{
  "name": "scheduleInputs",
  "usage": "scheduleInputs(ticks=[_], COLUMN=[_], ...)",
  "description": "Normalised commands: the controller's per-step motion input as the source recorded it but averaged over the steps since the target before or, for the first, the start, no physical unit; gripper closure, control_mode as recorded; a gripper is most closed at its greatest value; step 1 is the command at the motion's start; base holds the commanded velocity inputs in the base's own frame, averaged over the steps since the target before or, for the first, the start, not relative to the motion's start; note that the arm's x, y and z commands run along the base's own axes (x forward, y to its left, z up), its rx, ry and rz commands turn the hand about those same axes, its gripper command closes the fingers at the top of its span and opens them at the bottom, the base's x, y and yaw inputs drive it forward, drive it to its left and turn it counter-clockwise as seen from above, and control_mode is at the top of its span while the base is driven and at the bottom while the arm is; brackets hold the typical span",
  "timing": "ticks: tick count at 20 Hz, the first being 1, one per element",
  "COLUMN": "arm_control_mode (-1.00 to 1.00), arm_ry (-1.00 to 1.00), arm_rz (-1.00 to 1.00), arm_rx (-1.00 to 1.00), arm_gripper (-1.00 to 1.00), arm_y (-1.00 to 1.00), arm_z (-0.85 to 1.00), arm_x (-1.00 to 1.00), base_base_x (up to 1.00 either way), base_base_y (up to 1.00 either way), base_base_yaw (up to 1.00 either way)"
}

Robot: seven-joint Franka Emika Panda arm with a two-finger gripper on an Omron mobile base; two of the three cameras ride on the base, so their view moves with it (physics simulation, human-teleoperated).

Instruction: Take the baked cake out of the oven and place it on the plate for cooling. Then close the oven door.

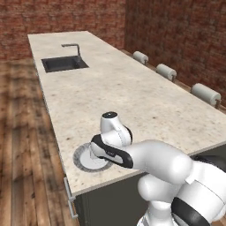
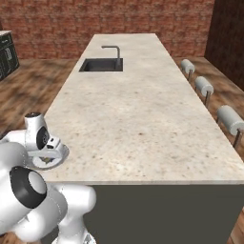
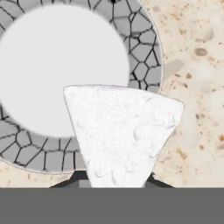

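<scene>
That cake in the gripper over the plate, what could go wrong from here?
1. The cake hangs over the plate's rim, not its white centre; released now, it might land partly on the counter.
2. The plate sits near the counter's front edge; a nudge from the arm could push it off.
3. The shut gripper seems to pinch only the cake's narrow end, so it may slip or break.

My arm is folded low, elbow bulging near my base and forearm reaching forward, with the wrist bent so that the hand points straight down. My gripper is closed tight on the narrow end of a white wedge, and its dark fingertips just peek out on either side.
</scene>
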Motion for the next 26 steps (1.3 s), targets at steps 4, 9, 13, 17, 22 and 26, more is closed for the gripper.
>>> scheduleInputs(ticks=[4, 9, 13, 17, 22, 26], arm_control_mode=[-1.0, -1.0, -1.0, -1.0, -1.0, -1.0], arm_ry=[0.08, 0.03, 0.0, 0.0, 0.0, 0.02], arm_rz=[0.02, 0.04, 0.04, 0.02, 0.0, 0.0], arm_rx=[-0.01, 0.0, 0.0, 0.0, 0.0, 0.0], arm_gripper=[1.0, 1.0, 1.0, 1.0, 1.0, 1.0], arm_y=[0.21, 0.32, 0.36, 0.31, 0.11, 0.0], arm_z=[-0.04, -0.07, -0.12, -0.17, -0.2, -0.16], arm_x=[0.48, 0.29, 0.1, 0.0, 0.02, 0.09], base_base_x=[0.0, 0.0, 0.0, 0.0, 0.0, 0.0], base_base_y=[0.0, 0.0, 0.0, 0.0, 0.0, 0.0], base_base_yaw=[0.0, 0.0, 0.0, 0.0, 0.0, 0.0])
